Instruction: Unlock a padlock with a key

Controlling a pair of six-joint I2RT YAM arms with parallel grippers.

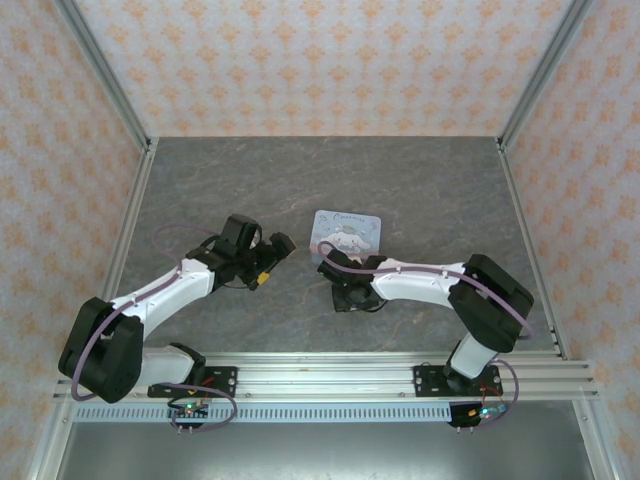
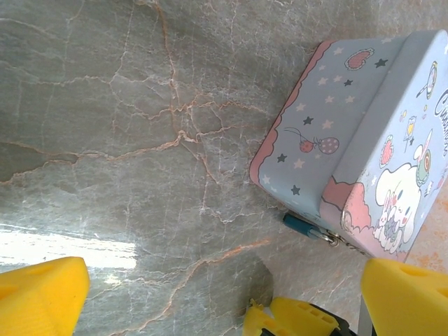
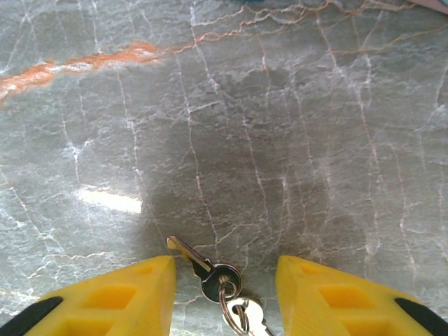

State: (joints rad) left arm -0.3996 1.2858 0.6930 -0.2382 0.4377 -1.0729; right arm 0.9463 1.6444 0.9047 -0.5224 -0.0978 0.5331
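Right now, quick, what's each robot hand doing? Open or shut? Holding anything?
Left gripper: open, holding nothing.
Right gripper: open, jaws on either side of the key, not gripping it.

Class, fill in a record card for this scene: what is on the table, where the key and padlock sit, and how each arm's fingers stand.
table: grey marbled top
tin: pale blue, cartoon-printed, mid-table
padlock: teal, against the tin's side
key: flat on the table, joined by a ring to a second key
right fingers: apart, one on each side of the key, no grip yet
left fingers: wide open, holding nothing, facing the tin and padlock
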